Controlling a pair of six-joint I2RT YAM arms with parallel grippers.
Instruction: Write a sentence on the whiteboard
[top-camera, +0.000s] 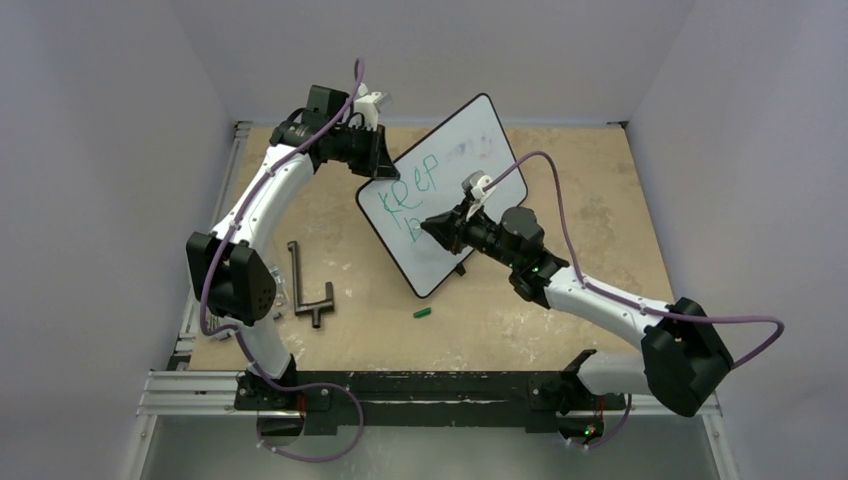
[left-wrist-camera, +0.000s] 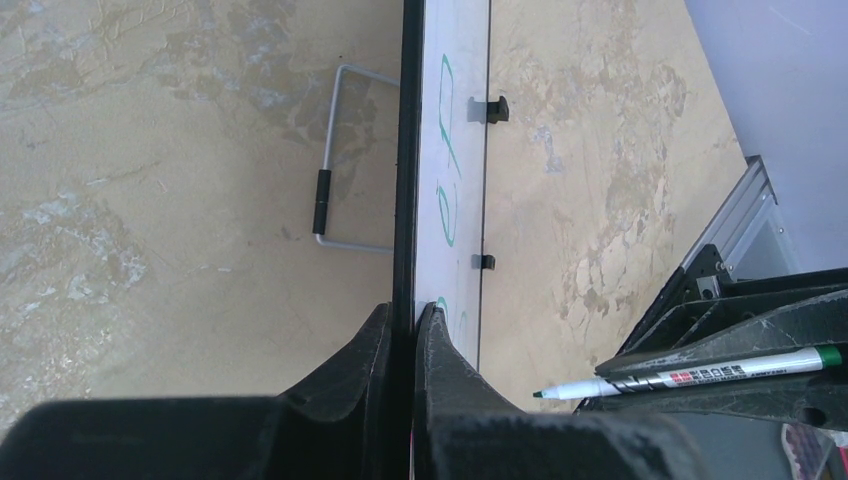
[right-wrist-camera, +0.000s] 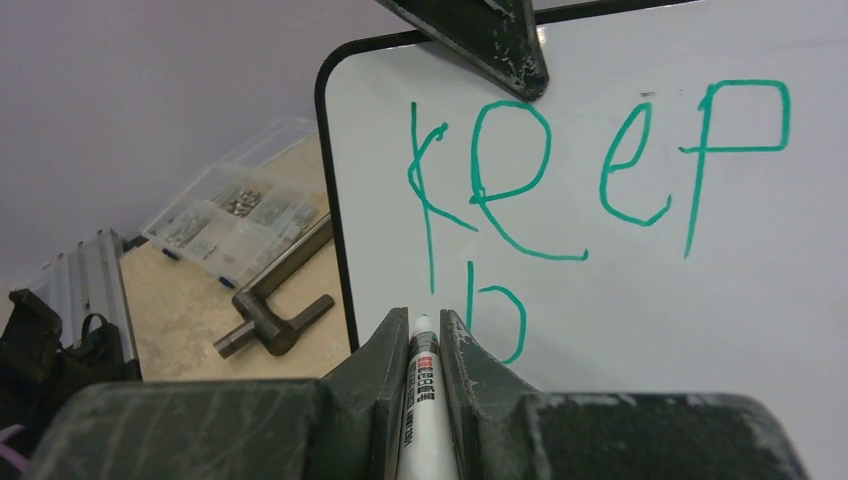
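Two robot arms are working on a whiteboard with green writing.
The whiteboard (top-camera: 455, 160) is standing tilted near the middle of the table (top-camera: 570, 320), between the arms. The left gripper (left-wrist-camera: 403, 330) is pinching the board's black edge tight. The right gripper (right-wrist-camera: 423, 340) is squeezing a white marker (right-wrist-camera: 424, 410), and its tip is pointing at the board beside a green "b". The sentence (right-wrist-camera: 600, 170) is showing "keep" with "b" under it. A small green cap (top-camera: 423, 313) is lying on the table near the board.
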